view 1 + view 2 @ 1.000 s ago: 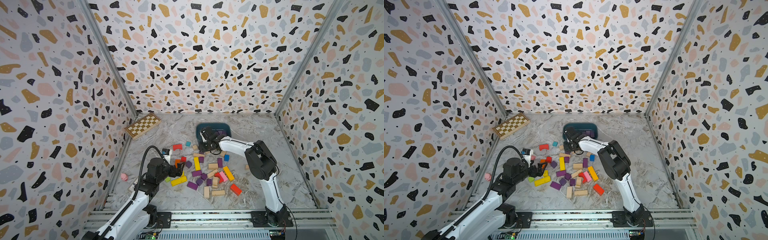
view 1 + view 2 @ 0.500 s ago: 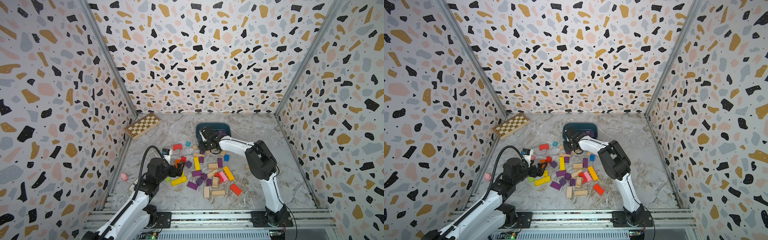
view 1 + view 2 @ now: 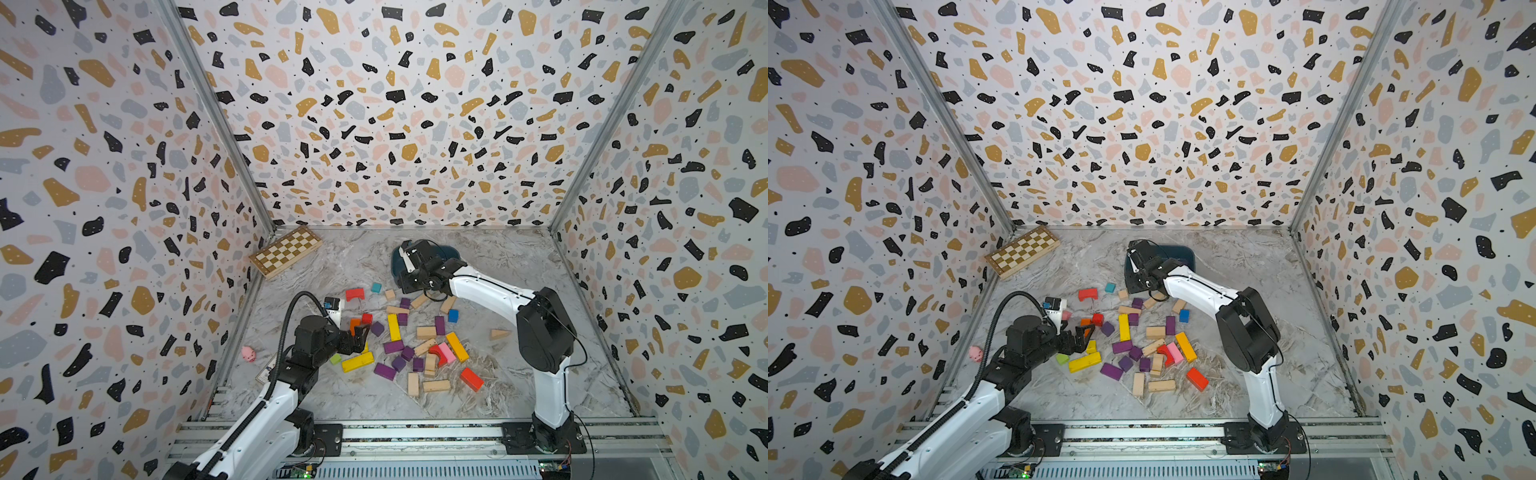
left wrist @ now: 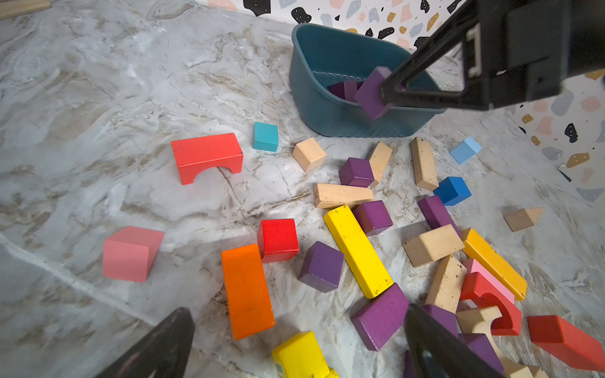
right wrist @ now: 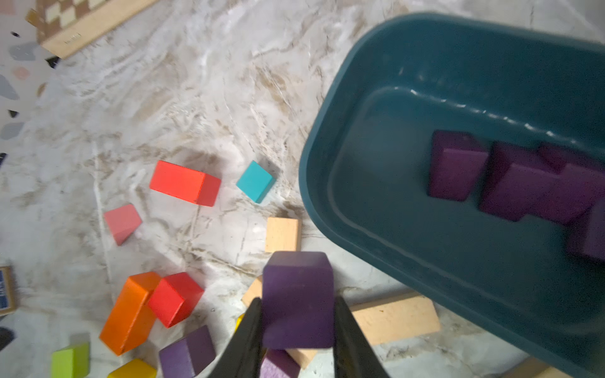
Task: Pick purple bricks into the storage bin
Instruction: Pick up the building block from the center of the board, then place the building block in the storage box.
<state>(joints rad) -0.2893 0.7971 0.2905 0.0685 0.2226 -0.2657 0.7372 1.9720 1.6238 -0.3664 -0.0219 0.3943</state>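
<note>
R claw [image 5: 298, 314]: jaws drawn in tight on one purple cube [image 5: 298, 299], gripped by two opp. faces, upper part of cube sticking out past the tips. Cube is up off the bench [image 5: 203, 81]. L wrist view shows it about level w/ the rim of the storage bin [image 5: 340, 114], right at the near wall. R wrist view puts it just outside the rim, over plain wood blocks [image 5: 393, 319], not over the bin floor.

In the bin: purple bricks [image 5: 456, 170], approx. four, bunched and touching at one end. They are blurred, so exact count unclear.

L claw [image 4: 298, 311]: jaws spread wide, nothing betw. them, hanging low over its own side of the block pile. Ahead of it in the wrist view, orange block [image 4: 247, 291] touches red cube [image 4: 278, 239].

Loose purple bricks [image 3: 393, 346]: nine or so on the bench in both top views, mixed into the pile betw. the two arms. One cube lies just beside the yellow bar [image 4: 358, 250]; a purple bar touches that bar's near end.

Red arch [image 4: 206, 157] and teal cube [image 4: 265, 136] sit apart, on the bin side of the pile. Chessboard [image 3: 286, 251] is in the far L corner, well apart.
</note>
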